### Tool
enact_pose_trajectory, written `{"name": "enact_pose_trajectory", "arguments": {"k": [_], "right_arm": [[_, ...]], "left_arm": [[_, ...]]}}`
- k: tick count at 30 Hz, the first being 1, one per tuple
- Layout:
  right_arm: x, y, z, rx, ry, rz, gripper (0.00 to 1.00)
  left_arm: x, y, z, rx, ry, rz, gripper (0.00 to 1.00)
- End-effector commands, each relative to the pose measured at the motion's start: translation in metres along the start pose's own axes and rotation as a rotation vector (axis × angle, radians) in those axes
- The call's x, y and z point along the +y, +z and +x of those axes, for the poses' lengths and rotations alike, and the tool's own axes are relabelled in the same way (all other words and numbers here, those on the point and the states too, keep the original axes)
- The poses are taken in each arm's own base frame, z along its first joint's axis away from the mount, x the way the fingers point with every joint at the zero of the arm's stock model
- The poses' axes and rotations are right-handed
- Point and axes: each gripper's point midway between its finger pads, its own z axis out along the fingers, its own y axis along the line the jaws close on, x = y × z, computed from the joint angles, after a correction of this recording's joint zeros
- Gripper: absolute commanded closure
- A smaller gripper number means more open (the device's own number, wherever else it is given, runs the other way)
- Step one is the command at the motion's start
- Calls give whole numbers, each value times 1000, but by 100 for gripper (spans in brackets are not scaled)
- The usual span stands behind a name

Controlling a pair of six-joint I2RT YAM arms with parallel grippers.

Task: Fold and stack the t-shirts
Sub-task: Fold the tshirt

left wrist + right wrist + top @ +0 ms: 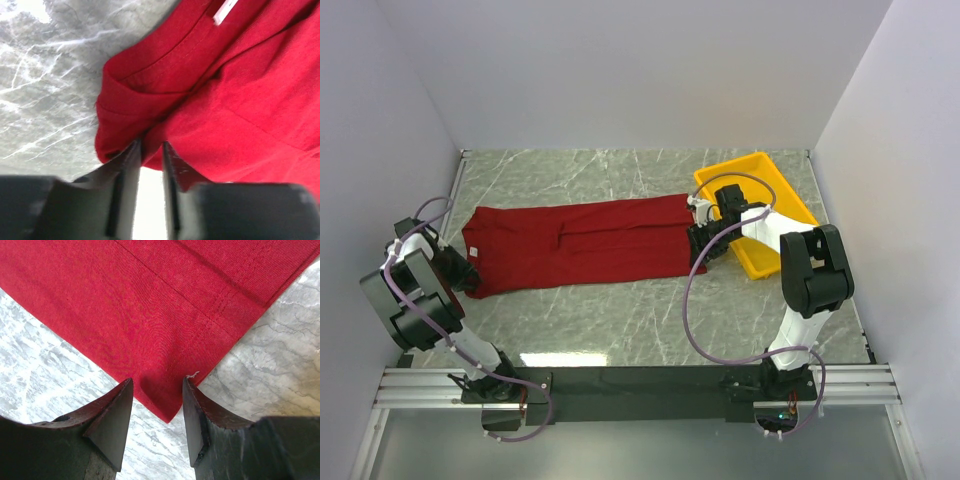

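As the cloth lies now: one plain dark red short-sleeved t-shirt [580, 245] is spread as a long narrow band across the middle of the table, neck end to the left, hem end to the right.
Neck label: a small white tag [225, 11] shows at the left end in the left wrist view.
Folding done: the long sides look turned in, judging by the layered edges that run along the band.
Folding left: no crosswise fold is made, so the ends have yet to be brought together, and stacking comes after that.
Left gripper [150, 147]: it sits at the near-left corner of the neck end. Its fingers are narrow with a slit between them and a fold of cloth at their tips. Whether the cloth is pinched I cannot tell.
Right gripper [157, 385]: it sits at the near-right hem corner. The jaws are wide apart with the corner lying between them, not clamped.
Yellow tray: one rectangular yellow plastic tray [770, 175] stands at the far right, just beside the hem end and partly hidden by the right arm. No shirt is seen in it.
Table: a grey marble-patterned top [620, 320].
Count: one t-shirt, one tray, two grippers. No second shirt or stack is in view.
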Motion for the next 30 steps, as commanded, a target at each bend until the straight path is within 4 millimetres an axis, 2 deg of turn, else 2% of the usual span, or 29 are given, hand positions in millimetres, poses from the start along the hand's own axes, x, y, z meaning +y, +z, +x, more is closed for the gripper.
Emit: {"name": "enact_pose_trajectory", "arguments": {"k": [1, 2, 6, 12, 24, 27, 30], "right_arm": [[-3, -6, -13, -31, -9, 15, 49], [-3, -7, -13, -30, -7, 18, 49], [-5, -9, -16, -35, -4, 21, 49], [-10, -12, -18, -36, 39, 54, 49], [-19, -11, 1, 23, 103, 120, 50], [-15, -10, 4, 33, 105, 99, 53], [-6, -9, 7, 38, 105, 56, 62]], "left_arm": [[0, -7, -7, -16, 31, -19, 73], [2, -8, -7, -15, 30, -27, 82], [4, -10, -11, -27, 29, -46, 99], [5, -18, -19, -62, 36, -68, 99], [4, -24, -18, -91, 37, -66, 99], [4, -26, -20, -100, 35, -69, 99], [4, -29, -22, -116, 33, -74, 99]]}}
